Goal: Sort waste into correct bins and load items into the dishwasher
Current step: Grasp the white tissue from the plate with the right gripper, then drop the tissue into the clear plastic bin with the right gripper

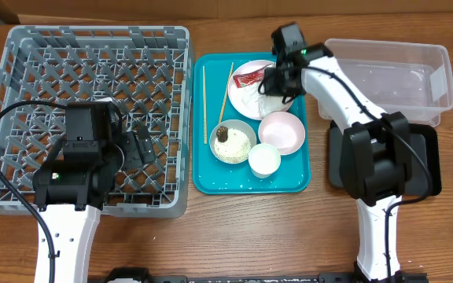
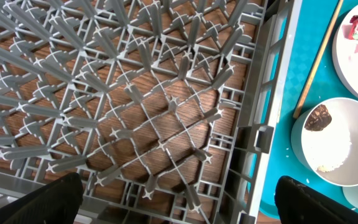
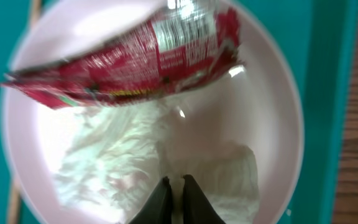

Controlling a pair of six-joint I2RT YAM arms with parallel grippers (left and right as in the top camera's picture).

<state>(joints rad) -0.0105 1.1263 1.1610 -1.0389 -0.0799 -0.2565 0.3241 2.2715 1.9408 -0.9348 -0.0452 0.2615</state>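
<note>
While the right pincer (image 3: 174,190) sits low over the large round white plate (image 3: 272,124), its fingers stand almost together with a sliver of crumpled white paper (image 3: 123,168) between them. Read this as a pinch on the paper. The red snack wrapper (image 3: 135,56) lies on the same plate, touching the paper's far side. The plate rests at the far end of the flat teal tray (image 1: 211,174).

Step in hand: waste sorting, starting with the paper. No dish is yet in the large square grey plastic dish rack (image 1: 53,55).

Next move: raise the paper straight up until it clears the plate rim, then carry it to the right toward a bin. Check that the wrapper does not ride up with it.

Clearances:
- The clear plastic rectangular tub (image 1: 444,75) stands near the teal tray's right edge. Its walls are deep, so the load must pass over the rim before release.
- The shallow black rectangular tray (image 1: 429,165) lies nearer the arm base and is largely covered by the right arm.
- Bare wooden worktop (image 1: 234,236) between the teal tray and the bins is narrow.

The left pincer (image 2: 179,186) hangs over the rack's lattice floor, fingers wide apart and holding nothing. The rack's right wall is just beside it, and the thin wooden chopsticks (image 2: 319,59) lie on the tray just past that wall.
</note>
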